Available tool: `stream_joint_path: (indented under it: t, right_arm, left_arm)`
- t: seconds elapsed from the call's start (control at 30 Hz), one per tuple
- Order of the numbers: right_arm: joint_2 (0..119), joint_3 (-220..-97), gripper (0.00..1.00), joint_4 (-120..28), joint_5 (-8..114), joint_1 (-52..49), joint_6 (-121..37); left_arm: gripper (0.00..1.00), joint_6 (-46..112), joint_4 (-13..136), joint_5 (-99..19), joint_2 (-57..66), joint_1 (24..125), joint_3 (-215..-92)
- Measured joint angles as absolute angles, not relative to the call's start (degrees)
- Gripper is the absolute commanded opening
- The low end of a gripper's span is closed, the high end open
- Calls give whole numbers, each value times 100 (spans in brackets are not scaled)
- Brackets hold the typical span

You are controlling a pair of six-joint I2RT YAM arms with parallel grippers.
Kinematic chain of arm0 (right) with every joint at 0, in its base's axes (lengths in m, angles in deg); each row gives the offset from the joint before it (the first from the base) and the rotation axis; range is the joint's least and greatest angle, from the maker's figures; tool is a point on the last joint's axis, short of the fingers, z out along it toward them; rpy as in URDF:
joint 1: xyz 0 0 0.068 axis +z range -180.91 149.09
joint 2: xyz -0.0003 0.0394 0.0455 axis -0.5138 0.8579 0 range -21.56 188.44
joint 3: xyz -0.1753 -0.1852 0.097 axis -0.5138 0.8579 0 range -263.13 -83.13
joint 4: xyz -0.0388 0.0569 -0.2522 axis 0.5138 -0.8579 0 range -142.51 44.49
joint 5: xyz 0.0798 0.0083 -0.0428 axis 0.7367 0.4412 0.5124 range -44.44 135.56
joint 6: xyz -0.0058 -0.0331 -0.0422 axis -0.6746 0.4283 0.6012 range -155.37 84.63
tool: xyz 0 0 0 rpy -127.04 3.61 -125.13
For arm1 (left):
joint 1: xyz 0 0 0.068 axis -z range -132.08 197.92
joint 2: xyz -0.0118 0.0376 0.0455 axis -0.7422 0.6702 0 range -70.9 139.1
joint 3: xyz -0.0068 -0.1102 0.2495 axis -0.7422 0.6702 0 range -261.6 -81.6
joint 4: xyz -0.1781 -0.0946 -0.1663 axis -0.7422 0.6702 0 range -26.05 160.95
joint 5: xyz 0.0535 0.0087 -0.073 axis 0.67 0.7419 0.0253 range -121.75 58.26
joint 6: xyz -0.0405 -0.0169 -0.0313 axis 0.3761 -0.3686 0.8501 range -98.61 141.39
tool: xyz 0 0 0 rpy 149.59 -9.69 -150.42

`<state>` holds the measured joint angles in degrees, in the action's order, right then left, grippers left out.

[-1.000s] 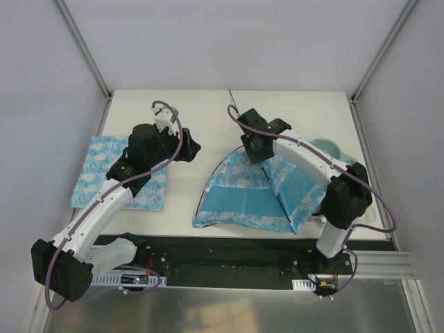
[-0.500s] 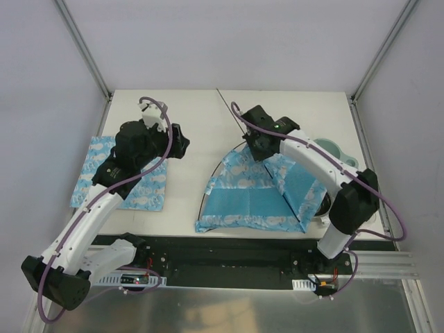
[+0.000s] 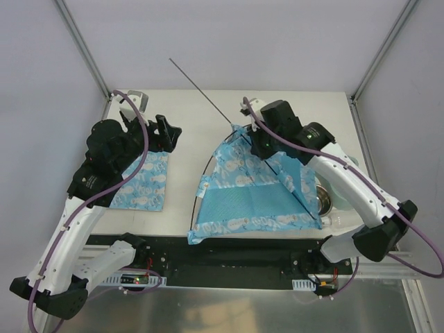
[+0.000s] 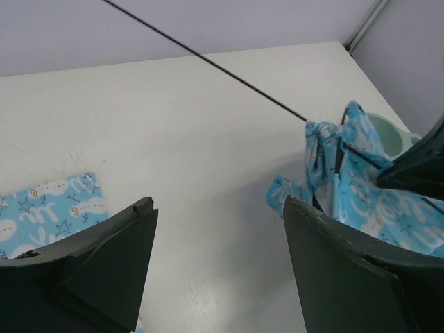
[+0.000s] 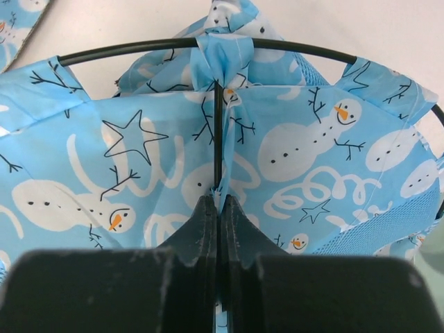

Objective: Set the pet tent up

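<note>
Since a second ago, the peak of the pet tent (image 3: 250,187) of blue fabric printed with white snowmen has been raised, and a thin black pole (image 3: 201,87) has been brought up to slant over the far half of the white surface (image 3: 187,159). The left arm has been drawn back toward the left edge.

Nearest, the tent's hem is laid along the near edge, right of centre. A flat rectangular mat (image 3: 142,187) of the same print is spread by the left edge. A steel bowl (image 3: 324,199) is seen just beside the tent, toward the right edge.

Farther on, the right pincer (image 5: 218,208) is pressed together, clamped on the pole at the tent's peak. The left pincer (image 4: 216,208) is held apart in the air above the mat's far end. Beyond, the pole's free tip is pointed toward the far left corner.
</note>
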<state>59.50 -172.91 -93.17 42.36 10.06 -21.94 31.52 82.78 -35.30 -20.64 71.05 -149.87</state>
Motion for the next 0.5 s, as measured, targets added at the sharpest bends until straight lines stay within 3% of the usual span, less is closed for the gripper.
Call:
stream_joint_path:
  t: [0.27,0.5]
  right_arm:
    - [6844,-17293,0,-8528,4691,1170,-1221]
    - [7196,-17350,0,-7908,5150,1303,-1049]
  left_arm:
    - [76,3515,8731,-3464,-2062,7105,-15029]
    - [77,4086,8753,-3886,-2197,7105,-14270]
